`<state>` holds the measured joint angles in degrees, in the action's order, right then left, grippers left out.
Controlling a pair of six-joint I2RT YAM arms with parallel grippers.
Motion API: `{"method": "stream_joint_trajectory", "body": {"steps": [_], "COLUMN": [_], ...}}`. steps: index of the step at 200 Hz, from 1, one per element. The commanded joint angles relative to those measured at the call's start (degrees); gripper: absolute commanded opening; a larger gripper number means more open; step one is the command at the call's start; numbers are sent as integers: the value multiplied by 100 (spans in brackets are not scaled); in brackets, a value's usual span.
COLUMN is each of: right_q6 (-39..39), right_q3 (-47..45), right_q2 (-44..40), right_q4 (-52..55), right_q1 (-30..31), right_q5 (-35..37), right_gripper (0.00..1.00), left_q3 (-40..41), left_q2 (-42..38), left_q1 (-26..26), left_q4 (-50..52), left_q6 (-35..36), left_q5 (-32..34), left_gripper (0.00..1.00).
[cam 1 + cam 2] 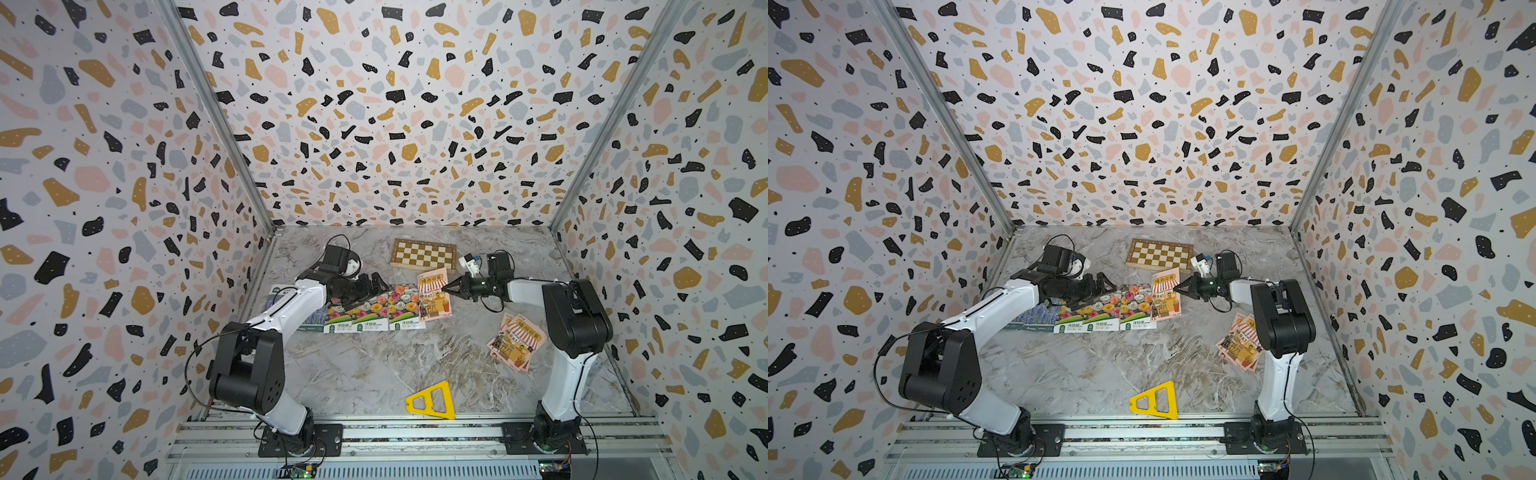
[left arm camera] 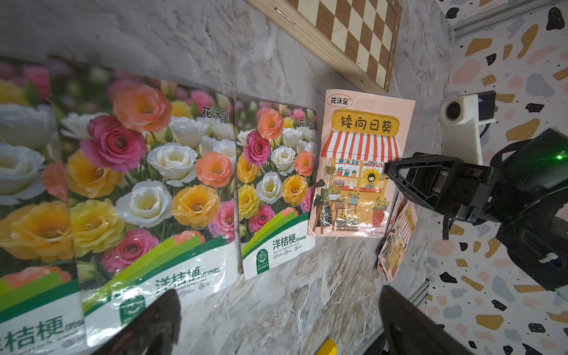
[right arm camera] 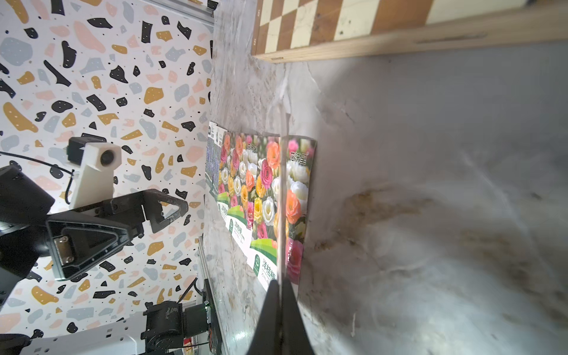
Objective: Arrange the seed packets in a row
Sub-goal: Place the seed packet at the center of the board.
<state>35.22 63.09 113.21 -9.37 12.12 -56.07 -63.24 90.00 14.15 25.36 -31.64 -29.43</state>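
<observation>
Three flower seed packets (image 1: 372,311) (image 2: 147,184) lie side by side and slightly overlapping, with a purple lavender packet (image 1: 1034,318) at their left end, half hidden under my left arm. My left gripper (image 1: 377,284) (image 2: 276,325) hovers open above the flower packets, with nothing between its fingers. A pink shop packet (image 1: 434,295) (image 2: 358,166) sits at the row's right end. My right gripper (image 1: 444,286) (image 3: 281,295) is shut on its right edge, which shows edge-on in the right wrist view. Two more pink packets (image 1: 515,340) lie stacked near the right arm.
A wooden chessboard (image 1: 424,252) lies behind the row, close to the pink packet. A yellow plastic triangle (image 1: 432,401) rests near the front edge. The patterned walls close in the marble table (image 1: 374,365) on three sides.
</observation>
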Motion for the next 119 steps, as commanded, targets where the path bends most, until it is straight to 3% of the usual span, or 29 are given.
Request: {"method": "stream_joint_trajectory", "body": {"steps": [1, 89, 102, 119], "right_q6": [-134, -299, -310, -344], "right_q3": [151, 284, 316, 371], "right_q2": [5, 252, 269, 249], "right_q4": [224, 814, 900, 1075], "right_q1": [32, 13, -8, -40], "right_q5": [-200, -141, -43, 179], "right_gripper": [0, 0, 9, 30], "left_q3": [76, 41, 31, 18], "left_q2": [-79, -9, 3, -12], "left_q1": [-34, -29, -29, -28], "left_q4": [48, 100, 100, 100], "left_q6": [202, 211, 211, 211], "left_q5": [78, 8, 1, 10], "left_gripper": [99, 99, 99, 99]}}
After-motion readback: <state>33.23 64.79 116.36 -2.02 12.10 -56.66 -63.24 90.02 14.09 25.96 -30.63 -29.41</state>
